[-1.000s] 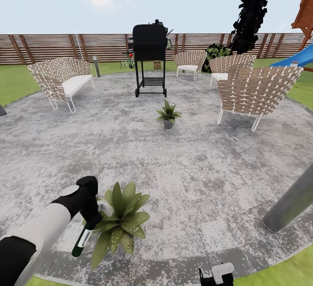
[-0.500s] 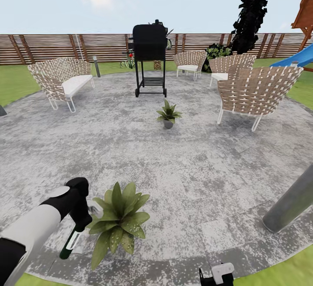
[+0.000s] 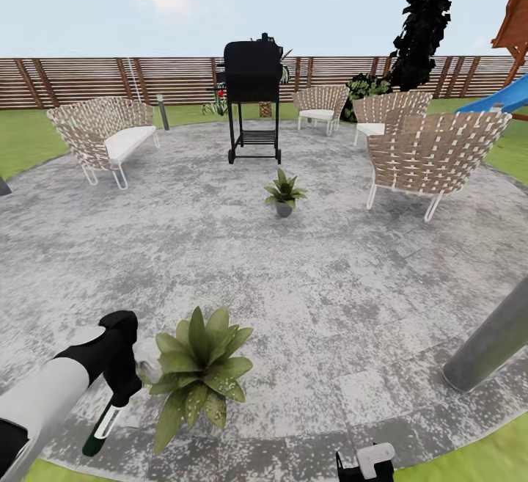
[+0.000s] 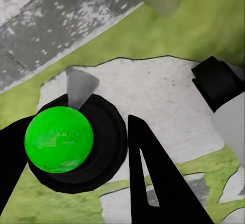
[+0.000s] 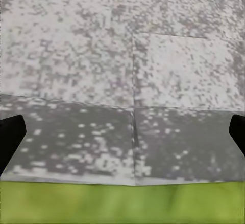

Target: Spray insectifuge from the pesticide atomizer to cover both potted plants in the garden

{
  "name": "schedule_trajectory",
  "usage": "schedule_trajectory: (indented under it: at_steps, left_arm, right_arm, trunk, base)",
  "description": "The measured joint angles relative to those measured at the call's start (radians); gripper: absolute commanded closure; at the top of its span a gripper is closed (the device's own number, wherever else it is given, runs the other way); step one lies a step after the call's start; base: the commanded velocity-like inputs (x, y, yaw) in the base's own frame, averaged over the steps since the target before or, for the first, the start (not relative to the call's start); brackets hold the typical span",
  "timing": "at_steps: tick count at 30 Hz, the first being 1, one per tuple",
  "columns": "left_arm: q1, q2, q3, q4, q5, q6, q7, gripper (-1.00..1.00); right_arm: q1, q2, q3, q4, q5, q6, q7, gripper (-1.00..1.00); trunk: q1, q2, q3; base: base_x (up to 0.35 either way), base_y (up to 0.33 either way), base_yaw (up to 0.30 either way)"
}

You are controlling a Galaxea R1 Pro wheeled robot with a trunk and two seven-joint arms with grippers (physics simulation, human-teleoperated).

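Left gripper [image 3: 117, 386] clamped on pesticide atomizer [image 3: 103, 423] beside near potted plant [image 3: 196, 372] | right jaws apart | you hold a light, slick, slender bottle — grip mid-body, gently.

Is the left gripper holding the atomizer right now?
Yes, in the head view the left gripper is shut on the atomizer beside the near plant.

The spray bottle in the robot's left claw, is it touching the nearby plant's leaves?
Cannot tell. In the head view the pesticide atomizer hangs from the left gripper beside the near potted plant; its top and the leaves overlap.
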Motion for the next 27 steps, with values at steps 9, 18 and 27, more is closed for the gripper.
schedule_trajectory:
  at_steps: [9, 18, 27]
  left_arm:
    - [0.001, -0.027, 0.002, -0.012, 0.006, -0.003, 0.019, 1.00]
    - [-0.006, -0.067, 0.000, -0.077, 0.004, 0.006, 0.022, 1.00]
    - [0.006, -0.012, 0.024, -0.076, 0.004, 0.003, 0.023, 1.00]
  right_arm:
    - [0.000, -0.001, 0.000, 0.000, 0.000, 0.000, 0.000, -1.00]
    - [0.000, -0.001, 0.000, -0.001, 0.000, 0.000, 0.000, -1.00]
    - [0.000, -0.001, 0.000, -0.001, -0.001, 0.000, 0.000, -1.00]
  trunk:
    - [0.000, 0.000, 0.000]
    - [0.000, 0.000, 0.000]
    - [0.000, 0.000, 0.000]
  base:
    - [0.000, 0.000, 0.000]
    - [0.000, 0.000, 0.000]
    - [0.000, 0.000, 0.000]
